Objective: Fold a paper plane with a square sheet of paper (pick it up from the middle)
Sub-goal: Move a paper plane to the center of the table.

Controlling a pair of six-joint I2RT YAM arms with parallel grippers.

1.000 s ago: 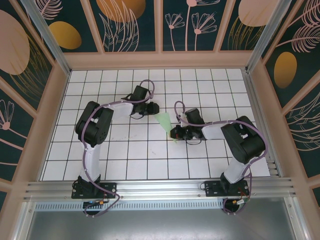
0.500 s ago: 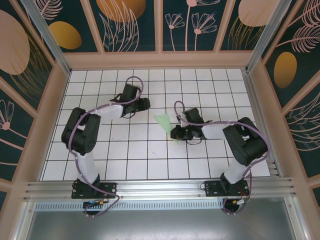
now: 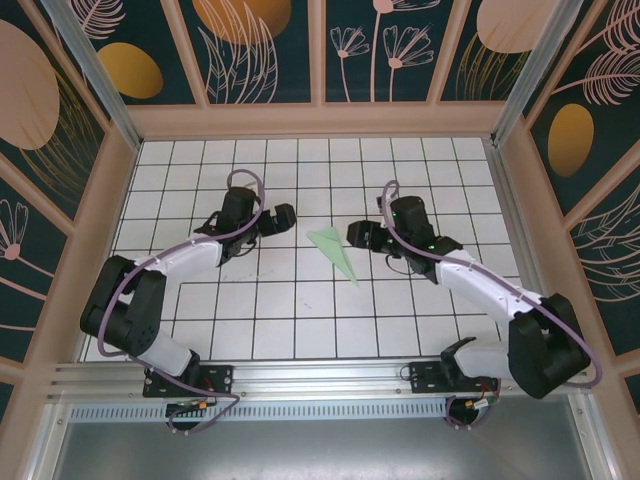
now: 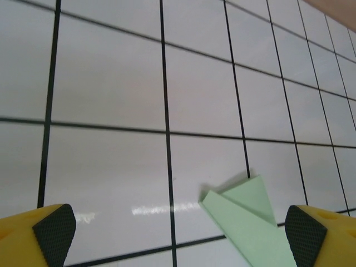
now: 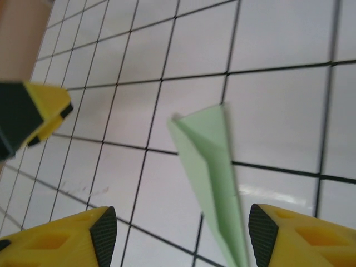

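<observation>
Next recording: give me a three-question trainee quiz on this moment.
1. Where does the paper plane lie? A) flat on the table, between the left gripper and the right gripper; B) against the back wall; C) on an arm base.
2. True or false: the right gripper is clamped on the paper plane.
3. Fill in: both grippers' jaws stand ____.
Key: 1 A; 2 false; 3 open.

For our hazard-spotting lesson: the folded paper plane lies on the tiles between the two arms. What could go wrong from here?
1. The paper plane lies loose on the table, unheld. The open right jaws sit close beside its wide end, so a sweeping arm move could knock or crease it.
2. In the left wrist view its corner lies just ahead of the open left jaws; a low pass there might snag it.
</observation>
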